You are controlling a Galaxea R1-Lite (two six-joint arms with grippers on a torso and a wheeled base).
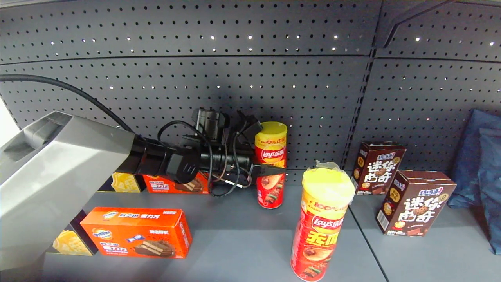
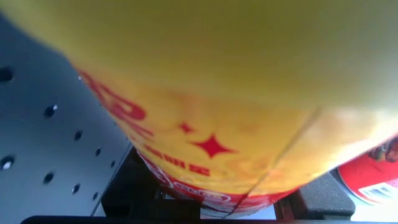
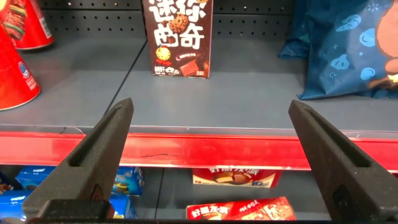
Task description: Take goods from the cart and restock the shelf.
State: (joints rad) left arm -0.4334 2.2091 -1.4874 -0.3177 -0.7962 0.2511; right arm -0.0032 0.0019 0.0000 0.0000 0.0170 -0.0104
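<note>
A red and yellow chips can (image 1: pixel 271 150) stands upright at the back of the grey shelf (image 1: pixel 242 243), close to the pegboard wall. My left gripper (image 1: pixel 274 171) comes in from the left and is shut on its middle; I cannot tell whether its base rests on the shelf. Up close, the same chips can (image 2: pixel 236 106) sits between dark fingers (image 2: pixel 317 198). A second chips can (image 1: pixel 321 231) stands nearer the front. My right gripper (image 3: pixel 211 106) is open and holds nothing, just outside the shelf's red front edge (image 3: pixel 205 148).
Two brown cookie boxes (image 1: pixel 377 167) (image 1: pixel 415 207) stand right of the cans, with blue bags (image 1: pixel 479 168) at the far right. Orange cake boxes (image 1: pixel 137 233) (image 1: pixel 176 183) and yellow boxes (image 1: pixel 124 182) lie on the left. A lower shelf holds more goods (image 3: pixel 224 177).
</note>
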